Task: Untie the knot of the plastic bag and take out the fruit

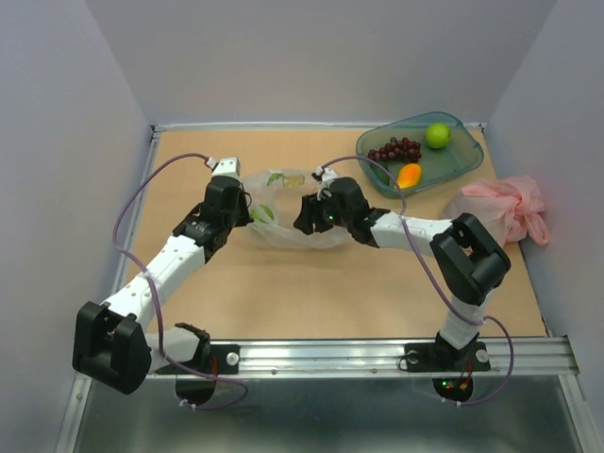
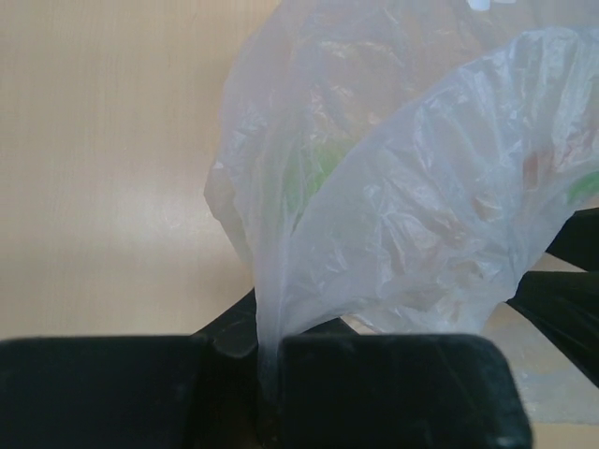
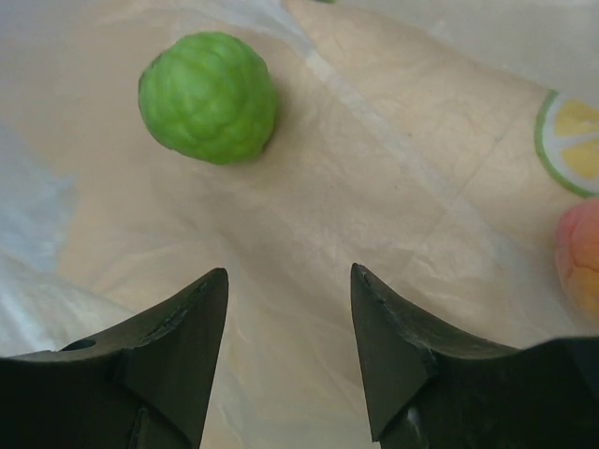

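The plastic bag (image 1: 283, 225) lies open at mid-table, its knot undone as far as I can judge, and my left gripper (image 2: 269, 369) is pinched tight on a gathered strip of its film. The grape bunch (image 1: 394, 150), a smooth green fruit (image 1: 437, 135) and the mango-like fruit (image 1: 409, 175) sit in the teal tray (image 1: 464, 160). My right gripper (image 3: 288, 290) is inside the bag, jaws apart and empty, with the bumpy green fruit (image 3: 208, 96) and the small orange fruit (image 3: 580, 257) left to lift out.

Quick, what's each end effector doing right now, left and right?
Left end effector: closed, pinching the plastic bag.
Right end effector: open, holding nothing.
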Controlling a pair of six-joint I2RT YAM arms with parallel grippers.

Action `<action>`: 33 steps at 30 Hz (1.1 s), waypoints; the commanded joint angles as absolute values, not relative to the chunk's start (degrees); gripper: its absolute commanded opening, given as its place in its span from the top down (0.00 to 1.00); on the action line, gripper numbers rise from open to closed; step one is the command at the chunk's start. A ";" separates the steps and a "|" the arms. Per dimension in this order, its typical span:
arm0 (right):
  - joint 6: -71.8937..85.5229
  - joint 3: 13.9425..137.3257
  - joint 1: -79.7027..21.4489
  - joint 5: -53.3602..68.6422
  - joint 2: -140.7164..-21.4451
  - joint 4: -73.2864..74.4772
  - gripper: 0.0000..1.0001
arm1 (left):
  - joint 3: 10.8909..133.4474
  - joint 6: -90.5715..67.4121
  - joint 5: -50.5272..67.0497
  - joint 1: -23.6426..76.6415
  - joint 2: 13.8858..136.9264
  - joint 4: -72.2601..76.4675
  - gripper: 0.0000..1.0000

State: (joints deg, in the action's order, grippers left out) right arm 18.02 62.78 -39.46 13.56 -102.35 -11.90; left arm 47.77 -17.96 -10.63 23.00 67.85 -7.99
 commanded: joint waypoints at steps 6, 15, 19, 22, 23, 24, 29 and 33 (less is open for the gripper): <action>25.22 55.29 -39.64 9.24 -101.61 -27.25 0.26 | 64.94 -15.82 -18.11 36.90 69.60 -7.91 1.00; 22.50 51.86 -39.64 4.31 -98.35 -26.55 0.12 | 54.07 -18.98 -19.34 36.83 70.05 -9.05 1.00; 21.19 52.38 -40.07 0.81 -98.09 -24.70 0.11 | 51.42 -19.25 -19.34 36.56 70.05 -8.27 1.00; 19.61 53.34 -40.78 -3.58 -97.47 -22.69 0.11 | 51.24 -19.16 -18.73 36.13 70.57 -8.00 1.00; 19.16 53.87 -41.04 -4.82 -97.38 -22.15 0.11 | 51.24 -19.16 -18.20 36.04 70.58 -7.82 1.00; 18.55 54.40 -41.57 -5.79 -97.30 -21.71 0.11 | 51.41 -19.16 -17.67 35.69 70.75 -7.65 1.00; 15.73 58.18 -42.54 -11.68 -98.96 -20.74 0.08 | 51.15 -19.34 -13.01 32.79 71.10 -7.12 1.00; 15.21 59.68 -42.80 -14.41 -101.16 -23.89 0.04 | 50.54 -18.99 -11.26 31.99 70.75 -6.51 1.00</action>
State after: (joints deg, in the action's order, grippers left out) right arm 17.34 55.22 -42.28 -8.99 -100.03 -19.73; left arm 51.03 -18.98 -13.96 32.64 71.42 -8.80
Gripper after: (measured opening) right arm 0.946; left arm 0.080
